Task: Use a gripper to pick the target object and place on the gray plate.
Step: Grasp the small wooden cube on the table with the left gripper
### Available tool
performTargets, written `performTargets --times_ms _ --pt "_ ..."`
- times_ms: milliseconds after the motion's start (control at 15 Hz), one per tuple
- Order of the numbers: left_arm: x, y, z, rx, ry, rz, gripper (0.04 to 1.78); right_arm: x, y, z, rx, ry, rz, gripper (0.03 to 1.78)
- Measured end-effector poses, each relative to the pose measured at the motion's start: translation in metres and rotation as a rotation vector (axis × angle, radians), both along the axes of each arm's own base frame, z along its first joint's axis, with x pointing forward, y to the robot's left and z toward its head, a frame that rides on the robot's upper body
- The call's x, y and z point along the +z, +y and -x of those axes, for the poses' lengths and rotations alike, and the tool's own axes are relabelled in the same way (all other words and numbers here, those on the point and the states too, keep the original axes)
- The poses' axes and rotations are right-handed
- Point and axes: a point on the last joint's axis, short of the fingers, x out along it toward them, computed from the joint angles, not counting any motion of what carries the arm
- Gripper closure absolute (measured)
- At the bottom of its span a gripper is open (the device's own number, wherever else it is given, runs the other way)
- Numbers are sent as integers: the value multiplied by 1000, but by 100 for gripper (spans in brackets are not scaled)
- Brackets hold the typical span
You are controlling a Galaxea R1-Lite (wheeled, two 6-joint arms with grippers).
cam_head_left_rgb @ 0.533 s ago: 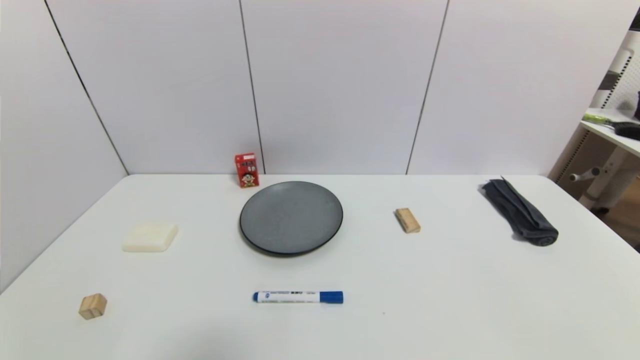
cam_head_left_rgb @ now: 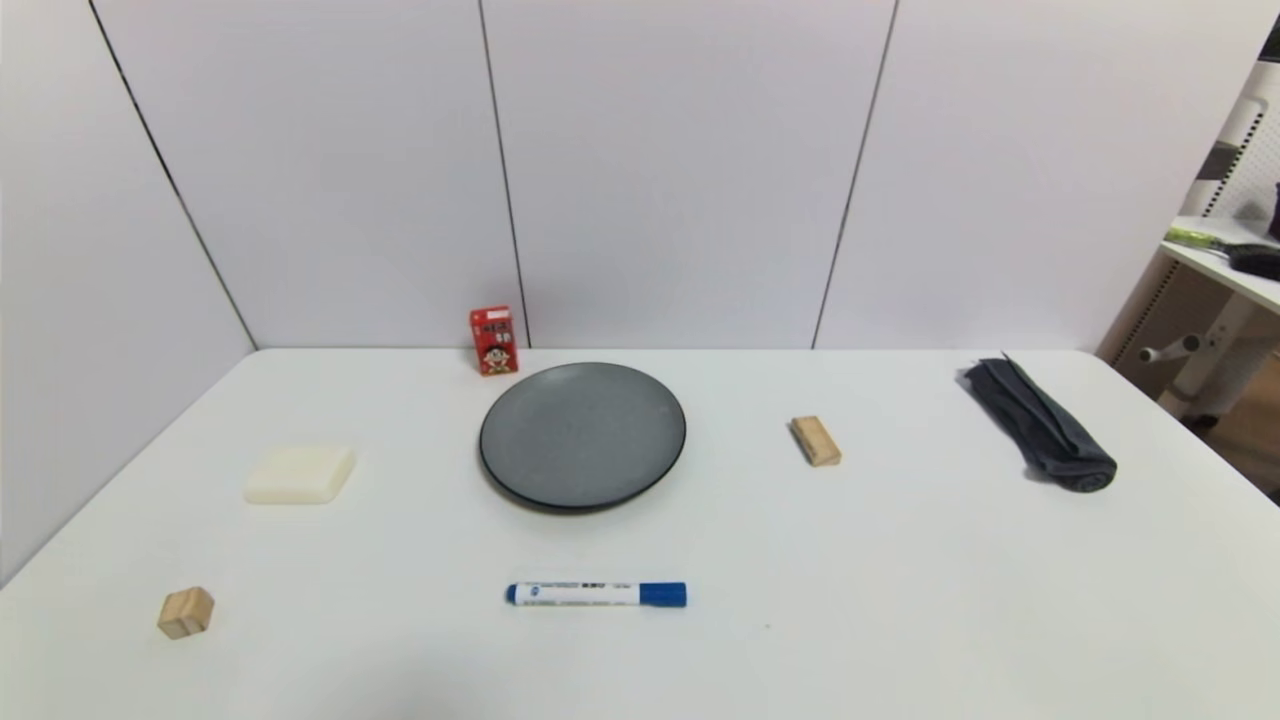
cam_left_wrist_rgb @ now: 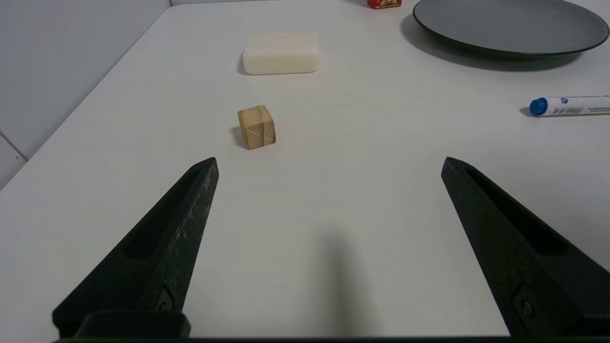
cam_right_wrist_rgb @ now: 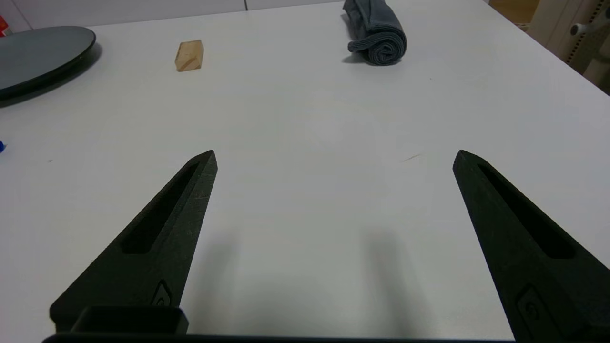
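Note:
The small tan wooden cube (cam_head_left_rgb: 186,612) lies at the table's near left; in the left wrist view the cube (cam_left_wrist_rgb: 257,127) sits just beyond one open fingertip. The gray plate (cam_head_left_rgb: 583,434) lies at the table's middle back, also in the left wrist view (cam_left_wrist_rgb: 510,25) and the right wrist view (cam_right_wrist_rgb: 40,55). My left gripper (cam_left_wrist_rgb: 330,162) is open and empty, low over the table, short of the cube. My right gripper (cam_right_wrist_rgb: 334,155) is open and empty over bare table at the near right. Neither gripper shows in the head view.
A cream slab (cam_head_left_rgb: 300,474) lies left of the plate, a red carton (cam_head_left_rgb: 494,340) behind it, a blue-capped marker (cam_head_left_rgb: 596,594) in front. A longer wooden block (cam_head_left_rgb: 816,441) and a rolled dark cloth (cam_head_left_rgb: 1040,425) lie to the right.

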Motion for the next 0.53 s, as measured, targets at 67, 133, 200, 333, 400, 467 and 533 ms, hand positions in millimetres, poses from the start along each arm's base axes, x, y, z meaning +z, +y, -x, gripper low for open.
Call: performTargets --times_ms 67,133,200,333,400,467,533 --pt "0 0 0 0 0 -1 13 0 0 0 0 0 0 10" --pt "0 0 0 0 0 -4 13 0 0 0 0 1 0 10" --pt "0 0 0 -1 0 -7 13 0 0 0 0 0 0 10" --pt "0 0 0 -1 0 -12 13 0 0 0 0 0 0 10" --pt "0 0 0 -1 2 -8 13 0 0 0 0 1 0 10" --pt "1 0 -1 -1 8 -6 13 0 0 0 0 1 0 10" --pt "6 0 -1 -2 18 -8 13 0 0 0 0 1 0 10"
